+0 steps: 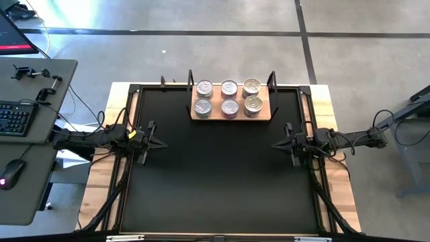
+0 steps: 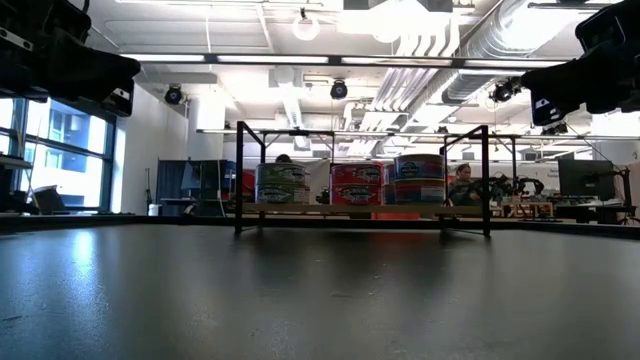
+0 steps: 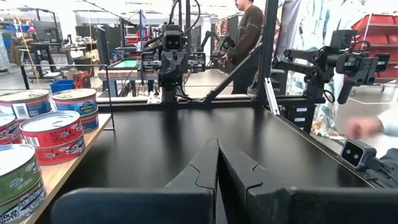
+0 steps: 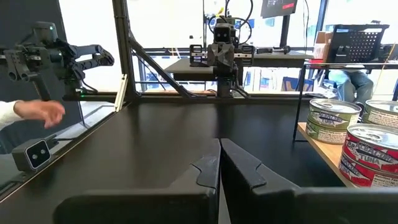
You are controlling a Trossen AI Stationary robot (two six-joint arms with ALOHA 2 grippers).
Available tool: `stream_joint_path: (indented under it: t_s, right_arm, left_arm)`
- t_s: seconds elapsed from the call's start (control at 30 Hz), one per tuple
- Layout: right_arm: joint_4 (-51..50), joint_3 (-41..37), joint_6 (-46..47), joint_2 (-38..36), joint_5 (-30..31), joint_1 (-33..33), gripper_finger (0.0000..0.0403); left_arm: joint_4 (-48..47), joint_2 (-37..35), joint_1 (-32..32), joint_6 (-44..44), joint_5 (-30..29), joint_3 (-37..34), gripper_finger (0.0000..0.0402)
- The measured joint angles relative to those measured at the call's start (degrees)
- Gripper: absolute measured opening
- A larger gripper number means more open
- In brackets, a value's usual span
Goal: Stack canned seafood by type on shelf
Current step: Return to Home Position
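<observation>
Shelf: is being shown at the far middle of the table, a light wooden board being carried between thin black posts. Cans: six lids are being seen from above, arranged on the board in two rows of three. In the low view they are being shown stacked by label, with a green stack at the left end, a red stack in the middle and a blue stack at the right end, neighbours standing just beside one another. Left gripper: is being held above the table's left side, near its edge, pointed toward the middle and well apart from the shelf. Its fingers are being pressed together along their length, with nothing being gripped between them. Right gripper: is being held in the mirrored place above the table's right side, pointed toward the left gripper and likewise well apart from the shelf. Its fingers are being pressed together, with nothing being gripped. Person: is being seen in a brown top, standing beyond the table. Hand: is being seen with a white sleeve just outside the table's edge, blurred.
</observation>
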Motion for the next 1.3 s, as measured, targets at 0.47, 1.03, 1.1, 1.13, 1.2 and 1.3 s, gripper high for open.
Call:
stream_joint_path:
  t_s: [0.47, 1.03, 1.1, 1.13, 1.2, 1.3]
  right_arm:
    - [0.0, 0.0, 0.0, 0.0, 0.0, 0.0, 0.0002]
    - [0.0, 0.0, 0.0, 0.0, 0.0, 0.0, 0.0002]
    - [0.0, 0.0, 0.0, 0.0, 0.0, 0.0, 0.0002]
    - [0.0, 0.0, 0.0, 0.0, 0.0, 0.0, 0.0002]
    - [0.0, 0.0, 0.0, 0.0, 0.0, 0.0, 0.0002]
    - [0.0, 0.0, 0.0, 0.0, 0.0, 0.0, 0.0002]
  left_arm:
    - [0.0, 0.0, 0.0, 0.0, 0.0, 0.0, 0.0001]
    - [0.1, 3.2, 0.4, 1.9, -9.7, 0.0, 0.0001]
    - [-0.2, 4.1, 0.4, 1.9, -7.6, 0.0, 0.0001]
    - [-0.4, 4.6, 0.4, 1.9, -6.6, 0.0, 0.0001]
    - [-0.5, 5.3, 0.4, 1.9, -5.3, 0.0, 0.0001]
    - [-0.6, 6.0, 0.4, 1.7, -5.2, 0.0, 0.0001]
